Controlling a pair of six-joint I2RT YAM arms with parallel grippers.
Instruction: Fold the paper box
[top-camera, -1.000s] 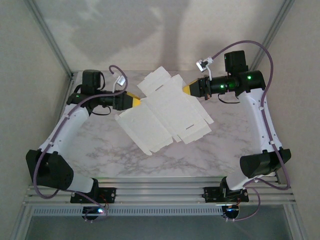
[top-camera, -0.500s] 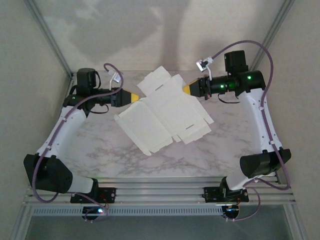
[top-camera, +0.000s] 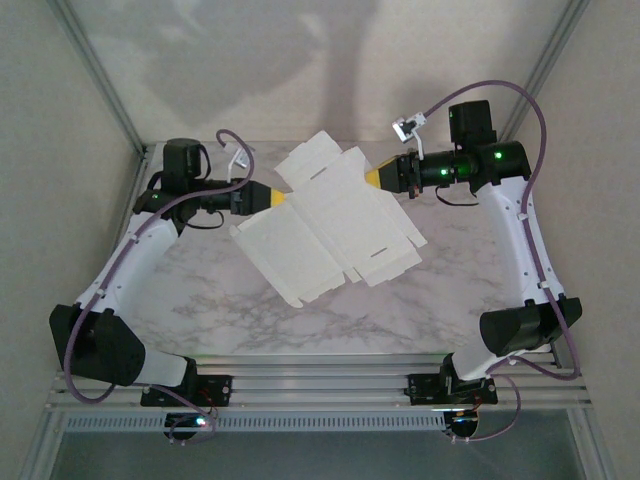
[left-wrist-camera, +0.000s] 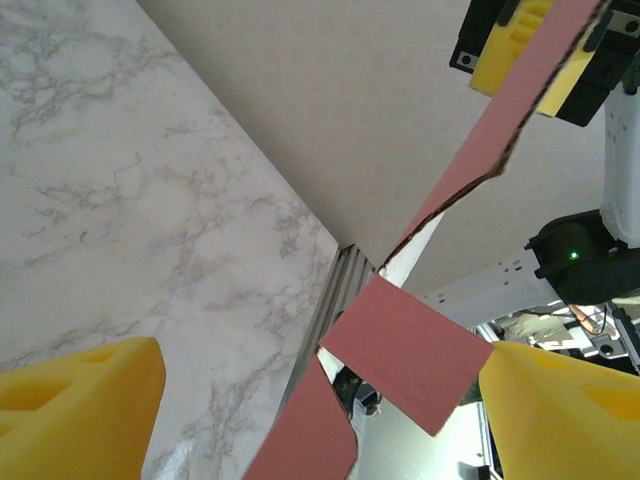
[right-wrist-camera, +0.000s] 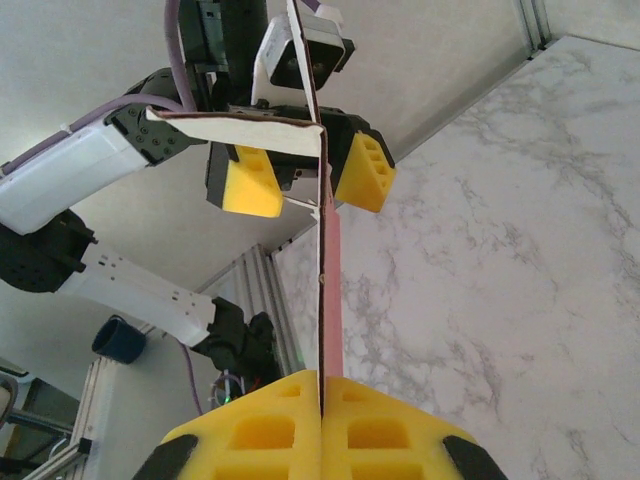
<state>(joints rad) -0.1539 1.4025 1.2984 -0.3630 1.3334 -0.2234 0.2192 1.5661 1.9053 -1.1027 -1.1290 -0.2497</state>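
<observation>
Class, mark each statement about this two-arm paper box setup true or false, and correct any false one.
1. The right gripper has its jaws shut on the paper box. True.
2. The paper box lies flat on the table. False: it is held up off the table.
3. The left gripper has its jaws clamped tight on the box. False: they stand open on either side of its edge.
4. The box's white face points up. True.

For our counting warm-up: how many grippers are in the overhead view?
2. The left gripper is open at the left edge of the box; the right gripper is shut on its far right edge. None seems hidden.
</observation>
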